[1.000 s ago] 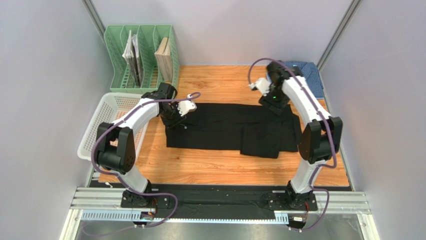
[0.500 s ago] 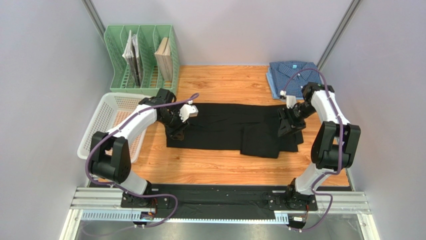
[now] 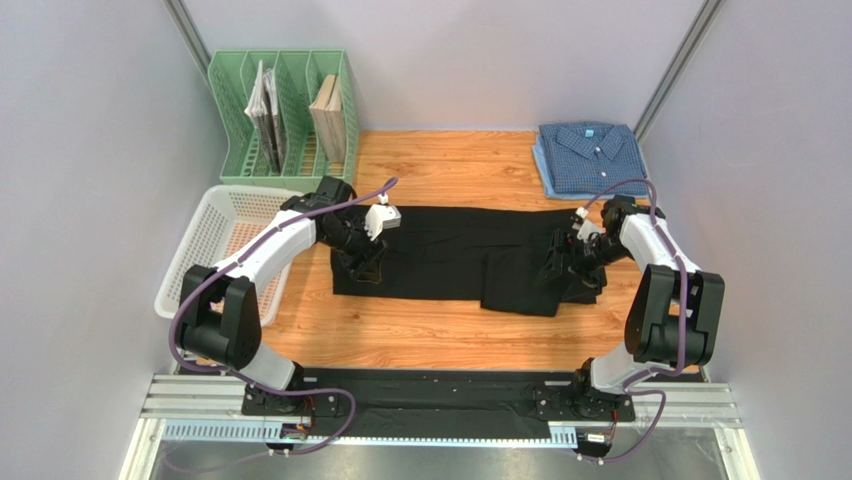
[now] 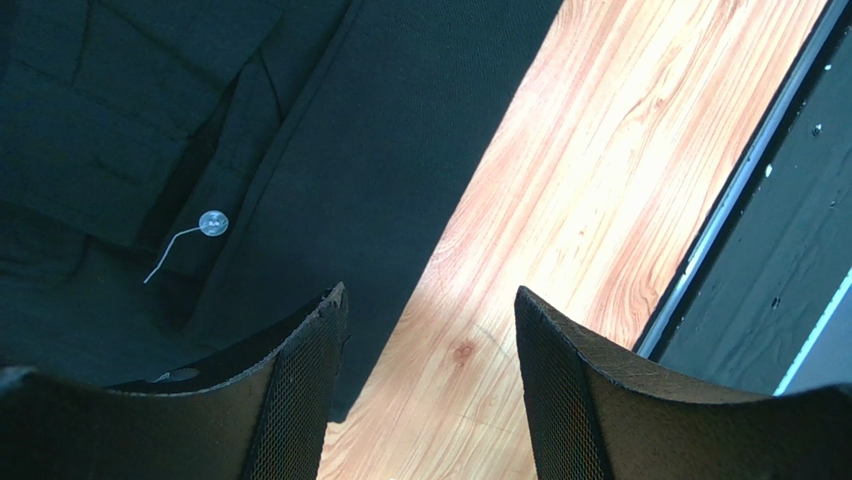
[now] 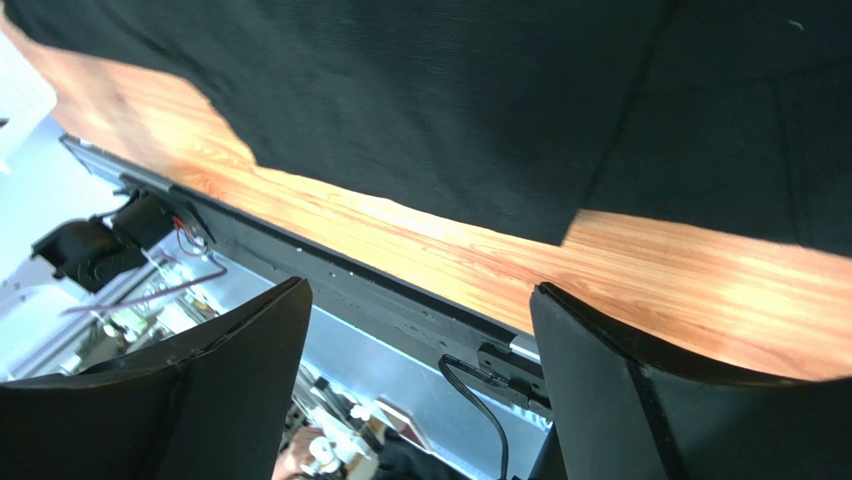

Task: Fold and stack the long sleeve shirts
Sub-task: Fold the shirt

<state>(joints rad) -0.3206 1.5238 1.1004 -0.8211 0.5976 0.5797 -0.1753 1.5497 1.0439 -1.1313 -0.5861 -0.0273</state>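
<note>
right arm (image 3: 645,235) swung fwd from far corner; mid table (image 3: 420,340) black shirt (image 3: 440,250) lies half-folded, more folds + stacking left, blue shirt (image 3: 588,157) already folded far right, left gripper (image 4: 428,292) & right gripper (image 5: 420,290) both agape, empty

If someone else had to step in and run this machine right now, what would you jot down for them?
Left gripper: jaws open, empty, low over the left end of the black shirt.
Right gripper: jaws open, empty, over the shirt's right end.
Black shirt: spread across the table, apparently partly folded into a long band.
Blue shirt: folded, at the far right corner.
Done: blue shirt folded.
Left: finish folding the black shirt, then stack the two.
</note>
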